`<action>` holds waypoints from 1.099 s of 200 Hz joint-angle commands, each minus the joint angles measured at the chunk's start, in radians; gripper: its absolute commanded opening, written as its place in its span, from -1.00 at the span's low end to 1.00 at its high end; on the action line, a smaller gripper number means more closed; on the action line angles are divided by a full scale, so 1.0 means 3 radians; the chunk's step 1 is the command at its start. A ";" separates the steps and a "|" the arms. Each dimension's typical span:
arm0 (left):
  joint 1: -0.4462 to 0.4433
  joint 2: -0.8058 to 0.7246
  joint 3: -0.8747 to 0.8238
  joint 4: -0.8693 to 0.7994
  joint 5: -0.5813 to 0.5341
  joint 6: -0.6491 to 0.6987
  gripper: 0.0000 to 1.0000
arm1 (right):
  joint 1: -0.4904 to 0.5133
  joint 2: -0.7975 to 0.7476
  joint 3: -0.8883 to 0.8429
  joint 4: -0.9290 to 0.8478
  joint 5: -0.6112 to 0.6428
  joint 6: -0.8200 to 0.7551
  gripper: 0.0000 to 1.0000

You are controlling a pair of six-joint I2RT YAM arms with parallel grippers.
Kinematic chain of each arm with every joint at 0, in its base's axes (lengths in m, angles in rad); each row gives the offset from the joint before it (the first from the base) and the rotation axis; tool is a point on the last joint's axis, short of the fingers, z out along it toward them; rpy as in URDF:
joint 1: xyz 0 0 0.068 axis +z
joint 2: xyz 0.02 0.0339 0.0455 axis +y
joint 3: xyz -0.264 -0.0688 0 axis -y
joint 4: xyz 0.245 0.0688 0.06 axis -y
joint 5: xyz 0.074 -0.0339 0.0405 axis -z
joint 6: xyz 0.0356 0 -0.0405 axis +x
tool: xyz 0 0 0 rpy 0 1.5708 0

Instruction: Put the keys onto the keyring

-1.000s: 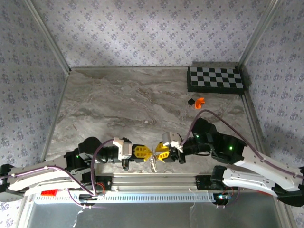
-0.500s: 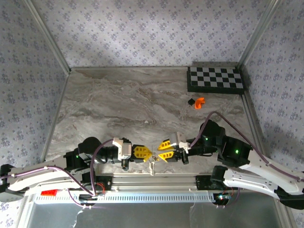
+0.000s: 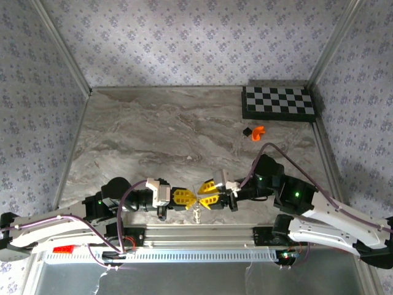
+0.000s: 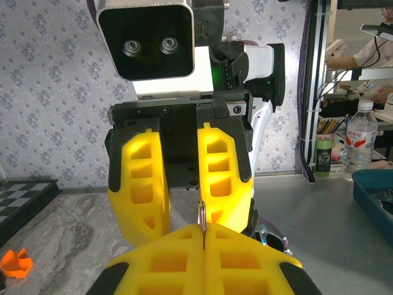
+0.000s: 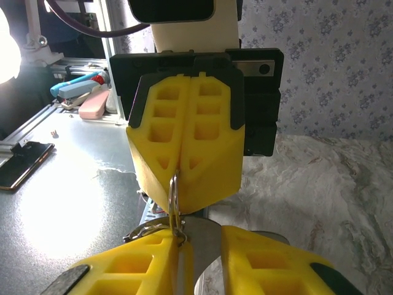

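Note:
My left gripper [image 3: 193, 198] is shut on the keyring [image 4: 202, 215], a thin silver loop standing edge-on out of its yellow pads [image 4: 239, 258]. Silvery keys [image 3: 198, 214] hang from the ring as a small cluster below the fingertips. My right gripper [image 3: 204, 194] faces the left one tip to tip, its jaws a little apart. In the right wrist view the keyring [image 5: 174, 193] runs down from the left gripper's pads and touches my right gripper's left finger [image 5: 141, 258], with silvery keys [image 5: 144, 228] beside it. A flat grey piece shows between the right fingers; I cannot tell what it is.
An orange and black piece [image 3: 254, 132] lies at the back right, in front of a checkerboard [image 3: 279, 102]. The metal rail [image 3: 202, 233] runs along the near edge just below both grippers. Patterned walls close in the marble table [image 3: 159, 141].
The right gripper drew back to the right half a second ago, then came in again to meet the left gripper's tips. The left arm and the keyring stayed put.

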 commanded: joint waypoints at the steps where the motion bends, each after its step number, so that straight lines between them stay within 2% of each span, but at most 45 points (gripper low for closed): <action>1: -0.0002 -0.0042 0.0068 0.0131 0.0051 -0.0050 -1.00 | 0.0026 0.0013 -0.0015 0.0138 -0.0050 0.0061 -0.56; 45: -0.0003 -0.0058 0.0060 0.0132 0.0047 -0.0053 -1.00 | 0.0043 0.0080 -0.0018 0.0208 -0.0121 0.0101 -0.60; 138: -0.0002 -0.0230 -0.0015 0.0108 -0.0208 -0.0030 -1.00 | 0.0071 -0.0083 -0.0104 0.0197 0.0094 0.0131 -0.44; 220: 0.0002 -0.0239 -0.0030 0.0095 -0.0218 -0.0022 -1.00 | 0.0070 -0.0118 -0.0234 0.0286 -0.0012 0.0239 -0.39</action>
